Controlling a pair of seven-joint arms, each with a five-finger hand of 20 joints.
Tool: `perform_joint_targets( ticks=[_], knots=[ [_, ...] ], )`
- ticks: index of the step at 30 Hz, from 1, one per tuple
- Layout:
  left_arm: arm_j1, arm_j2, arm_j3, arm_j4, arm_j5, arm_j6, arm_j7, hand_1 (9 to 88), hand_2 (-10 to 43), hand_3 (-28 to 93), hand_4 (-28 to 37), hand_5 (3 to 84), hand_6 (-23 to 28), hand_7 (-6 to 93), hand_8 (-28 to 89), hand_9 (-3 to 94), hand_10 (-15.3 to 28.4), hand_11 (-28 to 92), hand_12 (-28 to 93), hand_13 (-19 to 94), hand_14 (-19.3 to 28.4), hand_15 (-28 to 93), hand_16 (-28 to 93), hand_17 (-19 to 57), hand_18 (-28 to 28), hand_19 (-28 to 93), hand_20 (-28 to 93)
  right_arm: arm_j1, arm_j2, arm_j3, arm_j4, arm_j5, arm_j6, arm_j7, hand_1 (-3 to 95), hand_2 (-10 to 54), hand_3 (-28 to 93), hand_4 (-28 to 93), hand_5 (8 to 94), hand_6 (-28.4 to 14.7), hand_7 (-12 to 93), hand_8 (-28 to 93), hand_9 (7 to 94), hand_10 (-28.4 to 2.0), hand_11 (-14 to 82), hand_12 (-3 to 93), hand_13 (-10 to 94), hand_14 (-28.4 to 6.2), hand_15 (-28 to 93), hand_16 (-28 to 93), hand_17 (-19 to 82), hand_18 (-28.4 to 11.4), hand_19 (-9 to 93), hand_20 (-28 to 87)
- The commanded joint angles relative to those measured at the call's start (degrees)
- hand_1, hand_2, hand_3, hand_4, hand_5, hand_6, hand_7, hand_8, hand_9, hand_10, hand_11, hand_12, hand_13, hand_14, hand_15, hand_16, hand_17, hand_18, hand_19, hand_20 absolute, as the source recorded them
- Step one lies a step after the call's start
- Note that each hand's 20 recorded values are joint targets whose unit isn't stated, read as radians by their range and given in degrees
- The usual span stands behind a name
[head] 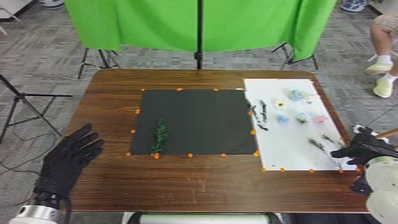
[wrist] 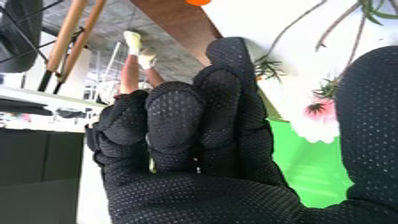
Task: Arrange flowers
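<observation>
Head view, step: We judge we are early in the arranging, with one leafy green sprig (head: 160, 137) laid on the black mat (head: 202, 117) and the next stem to be chosen.
Head view, flowers: We see the pink flower (head: 320, 119), pale blue flowers (head: 295, 94) and small green sprigs (head: 316, 144) on the white board (head: 289, 160), at the right of the desk (head: 195, 187).
Head view, right hand: Our right hand (head: 364, 149) is at the board's outer edge, near the small green sprigs.
Head view, left hand: Our left hand (head: 73, 150) hovers open beside the mat, holding nothing.
Right wrist view, fingers: Our right fingers (wrist: 173, 117) are curled, the thumb well apart, with no stem gripped.
Right wrist view, flower: The pink flower shows beyond the space between thumb and fingers, touching neither.
Right wrist view, next move: We likely need to line up with one stem, then close gently.
</observation>
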Motion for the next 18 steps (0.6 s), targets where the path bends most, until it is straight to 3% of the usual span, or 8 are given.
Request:
perform_joint_targets(
  ticks=[1, 3, 8, 13, 18],
  knots=[
    [-0.1, 0.06, 0.27, 0.51, 0.27, -0.29, -0.88, 23.4, -0.4, 69, -27.3, 32.3, 3.7, 20.0, -9, 28.8, 12.2, 25, 17, 24, 14.0, 39, 1, -8.3, 21.0, 50, 10, -1.1, 0.0, -2.5, 1.5, 1.9, 0.8, -3.1, 37.6, -9.5, 67, -28, 67.6, -0.7, 52, -14, 74.0, -10.7, 61.5, 40.3, 68, -11.8, 80, 35, 37, -20.2, 93, 43],
    [0.1, 0.02, 0.23, 0.47, 0.38, -0.37, -0.79, 23.4, -0.4, 69, -27.3, 32.4, 3.8, 20.0, -9, 28.8, 12.2, 25, 17, 24, 14.0, 39, 1, -8.3, 21.1, 50, 10, -1.2, -0.4, -3.0, 1.6, 2.6, 1.3, -4.1, 43.7, -9.5, 63, -28, 70.1, -0.2, 51, 3, 77.6, -9.9, 60.9, 39.9, 71, -11.1, 79, 35, 39, -19.9, 93, 45],
    [0.1, -0.10, 0.18, 0.45, 0.40, -0.41, -0.88, 23.3, -0.4, 69, -27.4, 32.4, 3.8, 19.8, -9, 28.8, 12.3, 25, 17, 24, 14.0, 39, 1, -8.2, 21.0, 50, 10, -1.9, -0.7, -3.5, 1.8, 1.7, 0.7, -6.1, 48.9, -8.1, 66, -28, 73.6, -0.3, 53, 6, 80.9, -9.0, 60.7, 39.9, 74, -10.0, 78, 36, 41, -20.0, 93, 48],
    [0.7, -0.32, 0.09, 0.18, 0.34, -0.06, -0.50, 23.3, -0.4, 69, -27.4, 32.4, 3.8, 19.9, -9, 28.8, 12.2, 25, 17, 24, 14.1, 39, 1, -8.2, 21.0, 50, 10, -3.5, -0.7, -2.6, 1.8, 0.2, 7.4, -8.1, 45.5, -8.6, 79, -28, 73.6, -1.6, 55, 11, 81.8, -9.3, 62.8, 40.4, 75, -10.7, 80, 37, 42, -20.9, 93, 53],
    [1.1, -0.56, -0.13, -0.02, 0.31, 0.21, -0.20, 23.3, -0.3, 69, -27.4, 32.4, 3.8, 19.9, -9, 28.7, 12.2, 25, 17, 24, 14.0, 39, 1, -8.2, 21.0, 50, 10, -3.0, -1.3, 0.1, -0.7, 0.1, 9.2, -7.0, 43.6, -9.5, 82, -25, 75.5, -1.0, 59, 13, 84.9, -10.0, 66.8, 40.5, 78, -10.3, 83, 38, 46, -21.8, 93, 62]
  ],
)
